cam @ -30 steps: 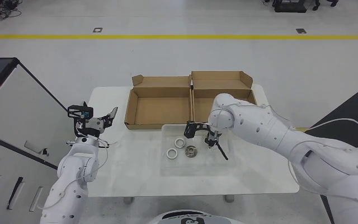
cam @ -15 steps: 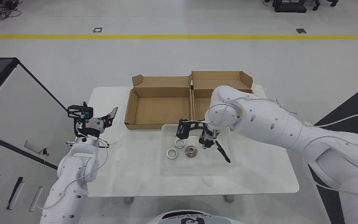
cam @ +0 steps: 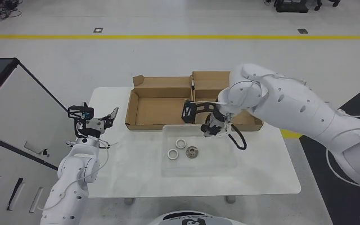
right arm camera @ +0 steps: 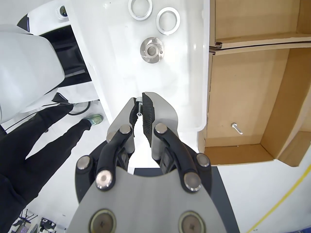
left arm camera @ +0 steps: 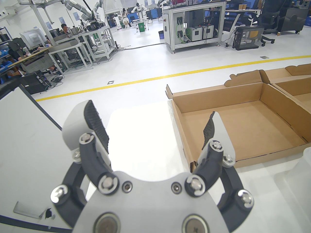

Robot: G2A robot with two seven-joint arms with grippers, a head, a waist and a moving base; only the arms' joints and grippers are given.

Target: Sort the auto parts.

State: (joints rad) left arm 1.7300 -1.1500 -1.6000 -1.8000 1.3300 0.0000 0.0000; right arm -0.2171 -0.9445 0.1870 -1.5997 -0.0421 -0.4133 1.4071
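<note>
My right gripper [right arm camera: 139,99] is shut on a small silver bolt [right arm camera: 138,107] and hangs above the white tray [right arm camera: 97,49], near the edge beside the cardboard boxes. From above, the right gripper [cam: 209,130] sits over the tray's [cam: 225,163] back edge. Two silver rings [right arm camera: 140,6] [right arm camera: 168,20] and a round metal flange [right arm camera: 151,50] lie in the tray. Another bolt [right arm camera: 237,128] lies in the nearer cardboard box [right arm camera: 243,86]. My left gripper [left arm camera: 150,112] stands open and holds nothing, off the table's left side [cam: 104,119].
Two open cardboard boxes stand side by side behind the tray, the left box [cam: 160,109] with a bare floor and the right box [cam: 222,84] partly under my right arm. A slanted white panel [cam: 28,112] stands left of the table.
My right arm has risen out of the tray and swung toward the boxes with the bolt in its gripper. The left arm has not moved.
</note>
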